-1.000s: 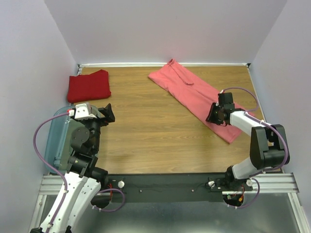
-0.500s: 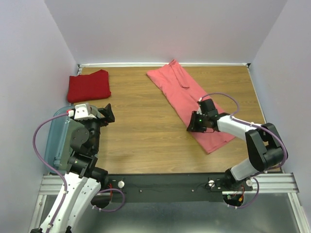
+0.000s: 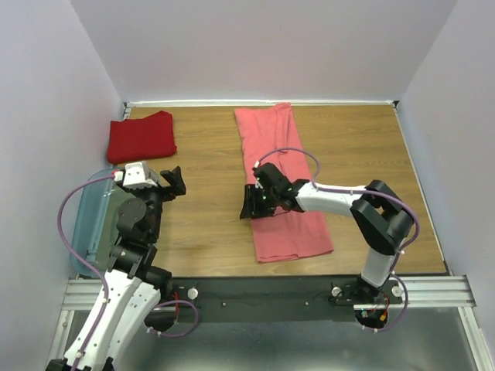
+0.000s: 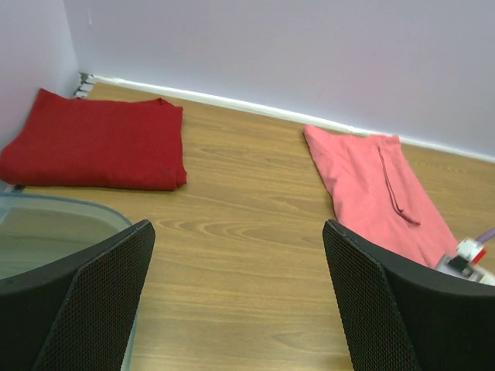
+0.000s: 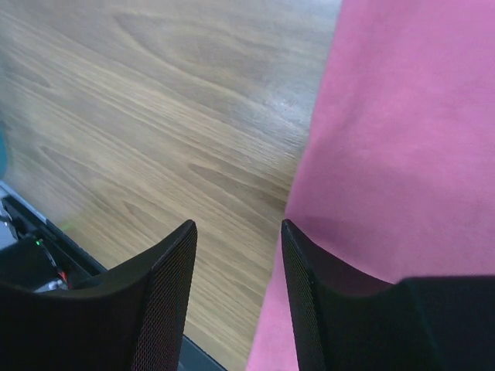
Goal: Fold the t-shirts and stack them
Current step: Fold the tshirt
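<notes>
The overhead view alone shows both arms whole. The left arm is folded upright at the table's (image 3: 209, 154) left edge over the clear bin (image 3: 83, 224), and its left pincer (image 3: 176, 180) points toward the far wall. The right arm reaches low and leftward from its base, elbow out to the right, with the right pincer (image 3: 251, 202) at the middle of the table. The folded red shirt (image 3: 141, 137) lies in the far left corner, well apart from both pincers. The pink shirt (image 3: 282, 185) lies as a long strip from the far wall toward the near edge, and the right pincer sits at its left edge about halfway along. The left wrist camera adds that the left pincer (image 4: 238, 228) is wide open and holds nothing. Beyond it the red shirt (image 4: 97, 143) lies ahead to the left, the pink shirt (image 4: 379, 193) ahead to the right, and the bin's rim (image 4: 46, 205) just below. The right wrist camera looks down at a slant and shows the right pincer (image 5: 238, 228) with its fingers apart and bare wood in the gap. One finger (image 5: 325, 301) is over the pink shirt (image 5: 402, 139) right at its edge, the other over wood. Whether that finger presses on the cloth cannot be told.
</notes>
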`<state>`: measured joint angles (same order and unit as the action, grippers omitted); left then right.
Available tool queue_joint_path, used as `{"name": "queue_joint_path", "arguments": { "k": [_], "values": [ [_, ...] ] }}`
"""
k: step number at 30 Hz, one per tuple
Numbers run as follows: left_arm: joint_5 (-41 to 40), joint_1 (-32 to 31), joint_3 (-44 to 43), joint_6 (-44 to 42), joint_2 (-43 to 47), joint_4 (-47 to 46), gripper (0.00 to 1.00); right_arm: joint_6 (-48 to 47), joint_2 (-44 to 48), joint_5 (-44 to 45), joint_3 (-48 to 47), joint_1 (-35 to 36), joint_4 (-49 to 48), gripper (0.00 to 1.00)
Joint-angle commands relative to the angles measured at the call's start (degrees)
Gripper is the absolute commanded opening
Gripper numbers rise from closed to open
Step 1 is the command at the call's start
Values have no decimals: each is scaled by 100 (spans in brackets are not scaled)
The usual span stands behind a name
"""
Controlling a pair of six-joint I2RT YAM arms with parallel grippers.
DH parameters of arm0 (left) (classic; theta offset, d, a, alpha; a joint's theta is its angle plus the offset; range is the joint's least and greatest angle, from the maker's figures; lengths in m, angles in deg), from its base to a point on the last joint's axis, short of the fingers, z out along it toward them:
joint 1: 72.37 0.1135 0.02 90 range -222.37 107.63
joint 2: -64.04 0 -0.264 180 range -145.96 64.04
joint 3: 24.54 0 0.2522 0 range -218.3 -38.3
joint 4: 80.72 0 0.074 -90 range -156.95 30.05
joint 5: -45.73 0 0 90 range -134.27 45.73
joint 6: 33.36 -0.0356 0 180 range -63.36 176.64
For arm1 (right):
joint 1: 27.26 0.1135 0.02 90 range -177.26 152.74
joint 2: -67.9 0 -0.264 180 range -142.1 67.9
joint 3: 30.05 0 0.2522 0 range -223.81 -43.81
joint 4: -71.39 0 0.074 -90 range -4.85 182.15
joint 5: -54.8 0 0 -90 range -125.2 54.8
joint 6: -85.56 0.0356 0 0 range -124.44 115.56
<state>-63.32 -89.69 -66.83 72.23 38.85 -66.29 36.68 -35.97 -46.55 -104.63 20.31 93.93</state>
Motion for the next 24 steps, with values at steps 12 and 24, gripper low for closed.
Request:
{"name": "queue_joint_path", "arguments": {
  "k": [12,24],
  "values": [
    [1421,18,-486,1182,-1198,565,97,-755,1300,522,852,-143,1012,52],
    [2693,27,-242,1490,-1200,523,98,-483,282,-94,546,120,380,47]
  ]
}}
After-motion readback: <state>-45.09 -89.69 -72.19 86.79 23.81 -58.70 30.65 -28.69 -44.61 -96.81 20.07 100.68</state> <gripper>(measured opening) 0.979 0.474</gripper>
